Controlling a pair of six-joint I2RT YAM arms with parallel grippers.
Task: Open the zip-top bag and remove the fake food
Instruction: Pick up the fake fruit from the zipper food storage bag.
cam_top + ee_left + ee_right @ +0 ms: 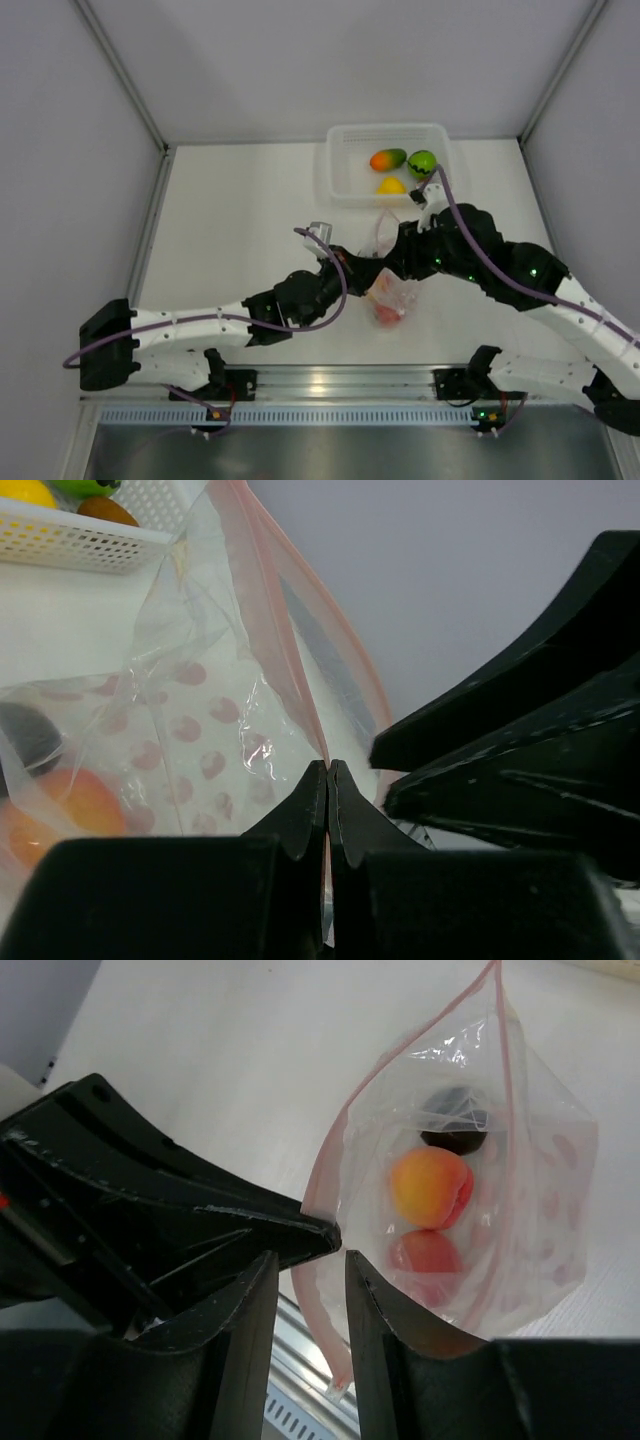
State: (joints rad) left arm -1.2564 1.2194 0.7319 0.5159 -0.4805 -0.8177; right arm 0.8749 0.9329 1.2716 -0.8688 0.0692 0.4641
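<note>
The zip-top bag (392, 295) hangs mid-table between my two grippers, mouth open. In the right wrist view the bag (540, 1190) holds a dark purple fruit (455, 1125), a peach-orange one (430, 1187) and a pink-red one (428, 1258). My left gripper (328, 765) is shut on the bag's pink zip strip (290, 650); it also shows in the top view (352, 262). My right gripper (310, 1255) is open, with the other side of the pink strip running through the gap between its fingers. It sits just right of the left gripper in the top view (397, 253).
A white perforated tray (330, 165) stands at the back, holding an orange-green mango (388, 159), a green fruit (422, 163) and a yellow one (391, 185). The metal rail (320, 382) runs along the near edge. Grey walls enclose the table.
</note>
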